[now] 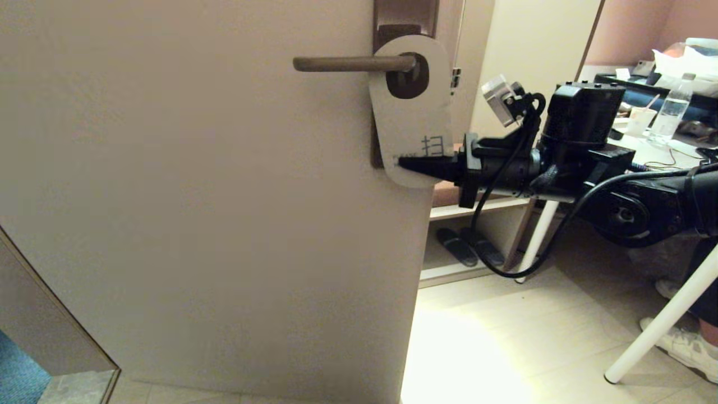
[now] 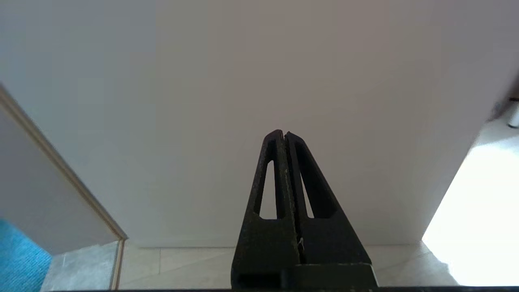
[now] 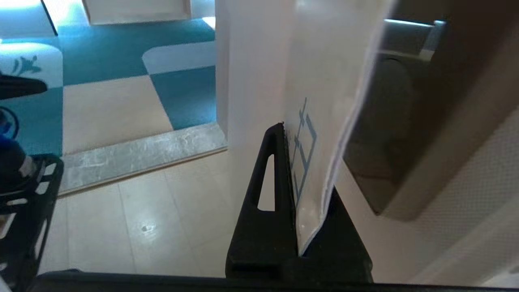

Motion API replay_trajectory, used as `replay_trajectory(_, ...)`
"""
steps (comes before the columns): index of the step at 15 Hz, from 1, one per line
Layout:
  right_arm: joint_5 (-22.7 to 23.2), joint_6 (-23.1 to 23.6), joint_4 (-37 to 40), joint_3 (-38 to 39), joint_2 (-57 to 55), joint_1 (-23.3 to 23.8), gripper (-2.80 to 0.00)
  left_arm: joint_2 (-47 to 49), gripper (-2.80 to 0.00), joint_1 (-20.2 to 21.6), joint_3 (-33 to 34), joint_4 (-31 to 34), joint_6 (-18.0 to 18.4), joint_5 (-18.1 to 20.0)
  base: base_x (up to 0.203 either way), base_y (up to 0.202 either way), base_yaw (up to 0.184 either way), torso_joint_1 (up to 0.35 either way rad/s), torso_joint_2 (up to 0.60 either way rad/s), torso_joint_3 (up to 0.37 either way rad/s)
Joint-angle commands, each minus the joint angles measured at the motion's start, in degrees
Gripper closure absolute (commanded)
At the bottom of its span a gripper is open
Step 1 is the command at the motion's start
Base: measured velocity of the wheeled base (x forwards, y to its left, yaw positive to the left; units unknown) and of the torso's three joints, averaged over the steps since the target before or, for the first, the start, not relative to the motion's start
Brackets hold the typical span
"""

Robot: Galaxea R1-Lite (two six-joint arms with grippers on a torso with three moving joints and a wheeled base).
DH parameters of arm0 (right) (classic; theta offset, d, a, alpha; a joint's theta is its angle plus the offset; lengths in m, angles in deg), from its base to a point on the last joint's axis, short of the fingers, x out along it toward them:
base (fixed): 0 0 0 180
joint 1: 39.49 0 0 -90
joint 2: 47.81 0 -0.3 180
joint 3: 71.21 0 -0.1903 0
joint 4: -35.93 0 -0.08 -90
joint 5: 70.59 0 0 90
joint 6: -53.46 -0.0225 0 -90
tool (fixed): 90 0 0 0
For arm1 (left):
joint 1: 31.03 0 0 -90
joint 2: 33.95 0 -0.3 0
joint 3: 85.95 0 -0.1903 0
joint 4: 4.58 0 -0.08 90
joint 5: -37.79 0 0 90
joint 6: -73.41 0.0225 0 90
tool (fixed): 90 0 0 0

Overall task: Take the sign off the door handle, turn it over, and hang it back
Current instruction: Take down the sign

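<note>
left gripper (image 2: 285, 136): fingers pressed together, holding nothing, low before the door (image 1: 196, 224) | door handle (image 1: 353, 63): lever carries the sign (image 1: 412, 112), off-white face out | right gripper (image 1: 412, 164): pinching the sign's lower edge | advice: slide the sign along the lever to its free end, keeping the hole level, not pulling downward.

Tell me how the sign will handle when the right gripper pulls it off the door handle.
The sign is a thin flat card, so probably light and slightly bendy. The right gripper pinches only its lower edge, so it may swing. Its hole rings the door handle, so it might snag.
</note>
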Motion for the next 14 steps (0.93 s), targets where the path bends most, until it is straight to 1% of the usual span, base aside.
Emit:
replay_trajectory(1,-1.6,0.0,-0.4,0.5,0.8,-0.1,0.0,0.1,0.0,0.0,0.0,0.0,0.0,0.0,0.0,0.0,0.0,0.0,0.0,0.0)
replay_trajectory(2,-3.0,0.0,-0.4,0.8,0.9,-0.1,0.0,0.1,0.0,0.0,0.0,0.0,0.0,0.0,0.0,0.0,0.0,0.0,0.0,0.0)
replay_trajectory(3,-3.2,0.0,-0.4,0.9,1.0,-0.1,0.0,0.1,0.0,0.0,0.0,0.0,0.0,0.0,0.0,0.0,0.0,0.0,0.0,0.0)
replay_trajectory(7,-3.2,0.0,-0.5,1.0,1.4,-0.4,0.0,0.1,0.0,0.0,0.0,0.0,0.0,0.0,0.0,0.0,0.0,0.0,0.0,0.0)
replay_trajectory(14,-3.2,-0.3,-0.4,1.1,2.1,-2.2,0.0,0.1,0.0,0.0,0.0,0.0,0.0,0.0,0.0,0.0,0.0,0.0,0.0,0.0)
